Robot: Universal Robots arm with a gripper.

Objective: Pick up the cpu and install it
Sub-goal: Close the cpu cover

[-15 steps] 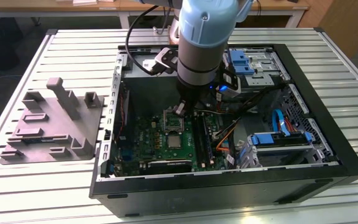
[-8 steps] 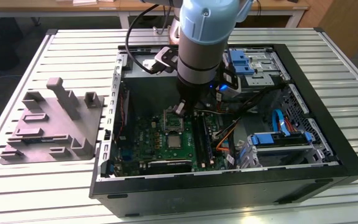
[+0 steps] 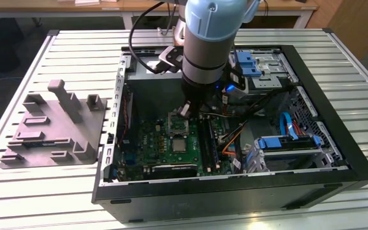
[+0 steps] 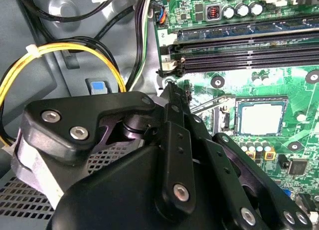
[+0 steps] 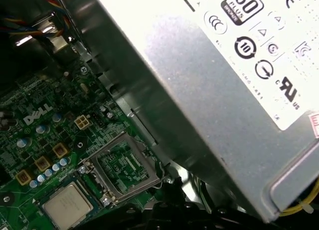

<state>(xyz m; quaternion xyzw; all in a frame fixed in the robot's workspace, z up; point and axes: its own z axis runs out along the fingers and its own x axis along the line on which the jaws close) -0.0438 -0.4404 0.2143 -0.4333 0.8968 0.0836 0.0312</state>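
Exterior view is showing one open computer case (image 3: 337, 158) lying on a slatted metal table (image 3: 75, 48), with one grey-purple fixture (image 3: 53, 132) sitting on the table toward the exterior view's left of the case. One green motherboard (image 3: 165, 148) is lying inside the case, and one cpu (image 3: 179, 145) is sitting flat in its socket on that board, pale silver-grey top facing up. Just beside the cpu, one hinged socket frame (image 3: 178, 125) is standing open. One big grey box with a white label (image 5: 234, 90) is looming close in the first wrist view. Two blue drive brackets are showing, one (image 3: 247, 63) at the far end of the case and one (image 3: 286, 143) toward the exterior view's right.

One arm (image 3: 206, 43) is reaching straight down into the case, its wrist pointing at the board, and the gripper (image 3: 185, 111) is hanging just above the open frame, near the cpu but apart from it. In the second wrist view the gripper's black linkages (image 4: 174, 155) are crowding the foreground while the cpu (image 4: 261, 116) is lying further off on the board; in the first wrist view the cpu (image 5: 66, 206) is resting beside the open frame (image 5: 124, 165). The fingers are shut, and nothing is showing in their hold.
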